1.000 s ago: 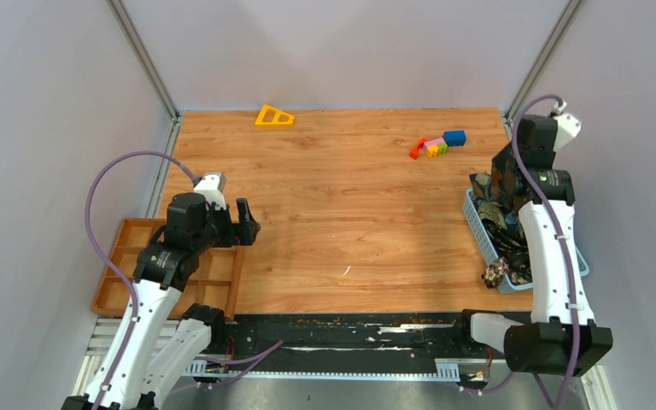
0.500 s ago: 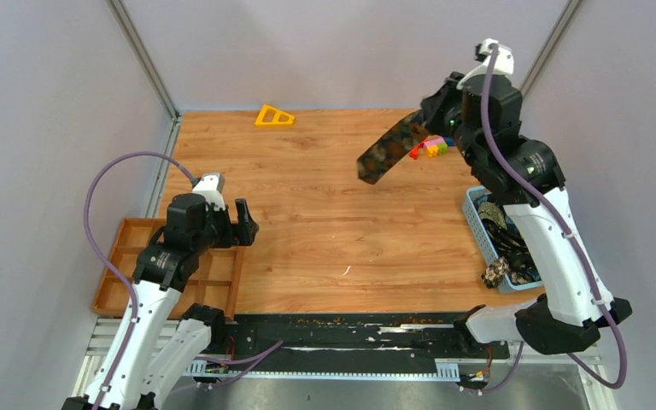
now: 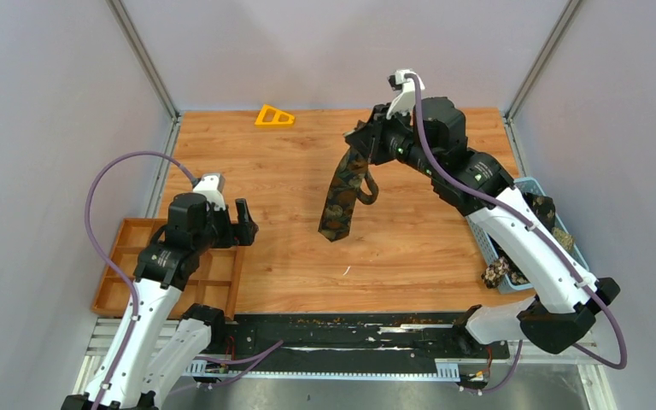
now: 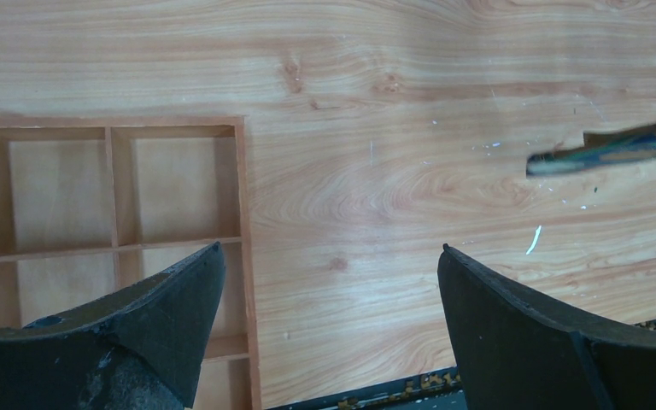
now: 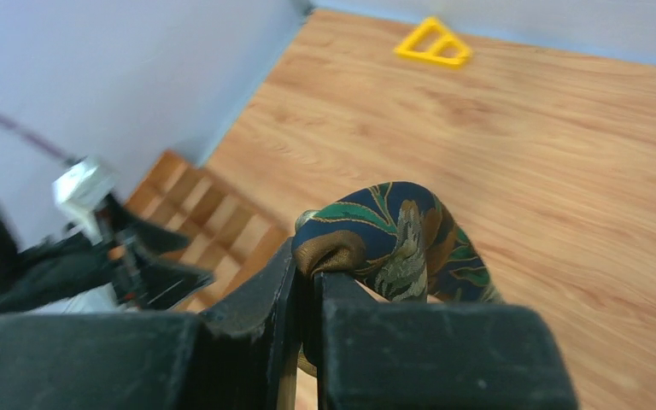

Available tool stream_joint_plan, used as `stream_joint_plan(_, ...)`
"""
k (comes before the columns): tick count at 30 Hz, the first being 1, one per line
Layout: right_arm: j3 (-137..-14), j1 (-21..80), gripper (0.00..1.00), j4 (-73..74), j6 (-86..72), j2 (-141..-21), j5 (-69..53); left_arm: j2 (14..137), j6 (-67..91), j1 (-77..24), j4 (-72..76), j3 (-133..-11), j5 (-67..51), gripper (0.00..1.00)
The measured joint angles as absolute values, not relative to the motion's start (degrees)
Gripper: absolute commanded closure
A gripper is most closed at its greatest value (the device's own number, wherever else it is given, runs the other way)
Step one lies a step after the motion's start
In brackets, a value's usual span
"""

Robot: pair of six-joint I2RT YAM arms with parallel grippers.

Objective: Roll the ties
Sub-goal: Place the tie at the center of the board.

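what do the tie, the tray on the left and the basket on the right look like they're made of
Tie: woven fabric, maybe silk or polyester; it has a slight sheen and bends softly where the right claw pinches it.
Tray: looks like matte wood, orange-brown with thin dividers; could be fibreboard.
Basket: probably plastic, pale blue with a smooth, thin rim.
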State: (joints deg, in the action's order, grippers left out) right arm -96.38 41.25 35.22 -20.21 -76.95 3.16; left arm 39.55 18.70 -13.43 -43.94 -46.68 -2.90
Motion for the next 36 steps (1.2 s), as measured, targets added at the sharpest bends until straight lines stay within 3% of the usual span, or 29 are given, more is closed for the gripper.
stream_joint_plan(7,-95.8,42.2,1.0,30.6,-21.0,-76.9,-11.8,39.8,18.7,-13.4,-44.0,-46.7,-2.5,0.0)
stream_joint_plan(8,-94.1,42.2,0.96,29.2,-21.0,-75.7,-12.4,39.9,18.7,-13.4,-44.0,-46.7,-2.4,0.0)
stream_joint_plan(9,-91.7,42.2,0.83,28.0,-21.0,-74.1,-12.5,39.9,18.7,-13.4,-44.0,-46.7,-2.3,0.0)
stream_joint_plan(11,-84.8,41.7,0.12,25.7,-21.1,-69.8,-11.8,40.0,18.7,-13.4,-44.0,-46.7,-2.2,0.0)
stream_joint_plan(12,-79.1,40.9,0.02,23.7,-21.4,-66.4,-10.7,40.0,18.7,-13.4,-44.0,-46.7,-2.2,0.0)
stream_joint_plan(17,-53.6,25.6,0.01,22.4,-27.8,-55.6,-6.0,40.2,18.7,-13.4,-44.0,-46.7,-2.0,0.0)
stream_joint_plan(19,-46.0,15.2,0.01,25.2,-31.1,-56.5,-5.9,40.3,18.7,-13.4,-44.0,-46.7,-2.0,0.0)
stream_joint_plan(22,-41.1,9.1,0.01,32.8,-33.1,-59.0,-5.9,40.8,18.7,-13.4,-44.0,-46.7,-2.1,0.0)
stream_joint_plan(26,-43.6,15.0,0.01,40.0,-34.0,-57.1,-2.9,41.3,18.7,-13.4,-44.0,-46.7,-2.1,0.0)
stream_joint_plan(31,-50.9,32.6,0.01,44.5,-40.4,-55.8,7.6,41.3,18.7,-13.4,-44.0,-46.7,-2.0,0.0)
stream_joint_plan(36,-50.5,48.0,0.01,46.2,-53.6,-57.8,13.3,41.1,18.7,-13.4,-44.0,-46.7,-2.0,0.0)
